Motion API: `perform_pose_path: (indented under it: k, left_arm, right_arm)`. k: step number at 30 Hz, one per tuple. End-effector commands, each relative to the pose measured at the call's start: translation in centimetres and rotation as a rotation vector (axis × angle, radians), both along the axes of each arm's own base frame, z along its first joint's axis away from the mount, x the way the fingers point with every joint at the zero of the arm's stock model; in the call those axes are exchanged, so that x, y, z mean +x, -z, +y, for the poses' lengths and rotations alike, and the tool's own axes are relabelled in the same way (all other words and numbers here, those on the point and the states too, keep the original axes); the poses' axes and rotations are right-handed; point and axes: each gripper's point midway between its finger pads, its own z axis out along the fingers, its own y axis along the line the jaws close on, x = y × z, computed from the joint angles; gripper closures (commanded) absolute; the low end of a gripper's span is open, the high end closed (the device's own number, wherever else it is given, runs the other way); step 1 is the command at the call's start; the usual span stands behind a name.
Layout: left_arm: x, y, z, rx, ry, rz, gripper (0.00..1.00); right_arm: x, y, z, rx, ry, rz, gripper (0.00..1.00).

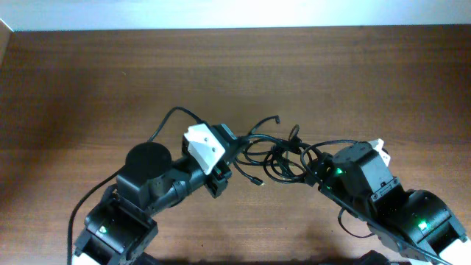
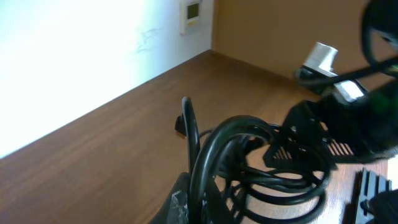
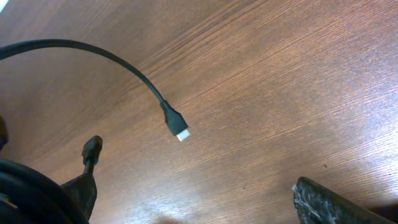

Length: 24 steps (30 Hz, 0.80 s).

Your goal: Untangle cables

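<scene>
The cables (image 1: 276,156) hang as a tangle of thin black loops above the wooden table between my two arms. One loose end curls up at the back (image 1: 274,118) and a small plug points to the front (image 1: 259,182). My left gripper (image 1: 235,156) is at the tangle's left edge. In the left wrist view it (image 2: 199,205) is shut on a black cable (image 2: 202,162) that rises between its fingers, with the coils (image 2: 280,180) just beyond. My right gripper (image 1: 313,171) is at the tangle's right edge. It (image 3: 205,199) is open and empty over bare wood, and a cable end with a light plug (image 3: 180,133) lies ahead of it.
The wooden table (image 1: 110,81) runs to a white wall at the back. A thick black arm wire (image 1: 171,116) loops behind my left wrist. My right arm (image 2: 348,118) fills the far side of the left wrist view.
</scene>
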Motion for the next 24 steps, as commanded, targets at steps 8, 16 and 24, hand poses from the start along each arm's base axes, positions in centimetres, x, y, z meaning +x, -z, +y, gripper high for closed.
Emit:
perform_pose_path:
  k: [8, 16, 24]
  left_arm:
    - [2.9, -2.5, 5.2, -0.120, -0.249, 0.017, 1.00]
    - [1.4, -2.0, 3.7, -0.066, -0.112, -0.011, 1.00]
    - [-1.8, -0.8, 1.1, 0.075, 0.189, -0.158, 1.00]
  right_arm:
    - [-0.4, 0.7, -3.4, -0.156, 0.084, 0.007, 0.01]
    - [1.1, -3.1, 5.4, 0.041, -0.504, -0.220, 0.00]
    - [0.8, -6.2, 7.7, 0.117, -0.661, -0.373, 0.00]
